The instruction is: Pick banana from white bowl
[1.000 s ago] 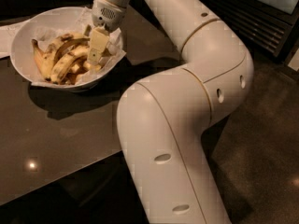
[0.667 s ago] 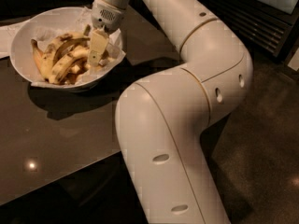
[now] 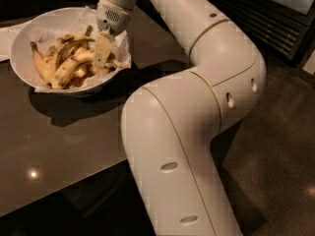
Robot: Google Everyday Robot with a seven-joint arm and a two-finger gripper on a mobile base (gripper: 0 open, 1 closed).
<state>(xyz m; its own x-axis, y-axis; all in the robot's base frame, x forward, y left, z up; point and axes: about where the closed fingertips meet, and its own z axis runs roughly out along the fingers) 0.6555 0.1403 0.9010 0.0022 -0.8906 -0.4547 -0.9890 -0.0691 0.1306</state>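
Observation:
The white bowl (image 3: 23, 37) stands at the top left on the dark table, lined with crinkled white paper. Several spotted yellow-brown bananas (image 3: 58, 65) lie in it. My gripper (image 3: 100, 63) reaches down into the right side of the bowl, its cream fingers (image 3: 102, 48) touching the bananas there. The fingertips are buried among the fruit.
The dark glossy table (image 3: 59, 141) carries the bowl; its front edge runs diagonally at the lower left. A white paper (image 3: 4, 41) lies at the far left edge. My large white arm fills the middle. A dark slatted cabinet (image 3: 266, 18) stands at the back right.
The gripper has stayed over the right side of the bowl, shifting very slightly. The bananas have shifted slightly and the bowl looks the same.

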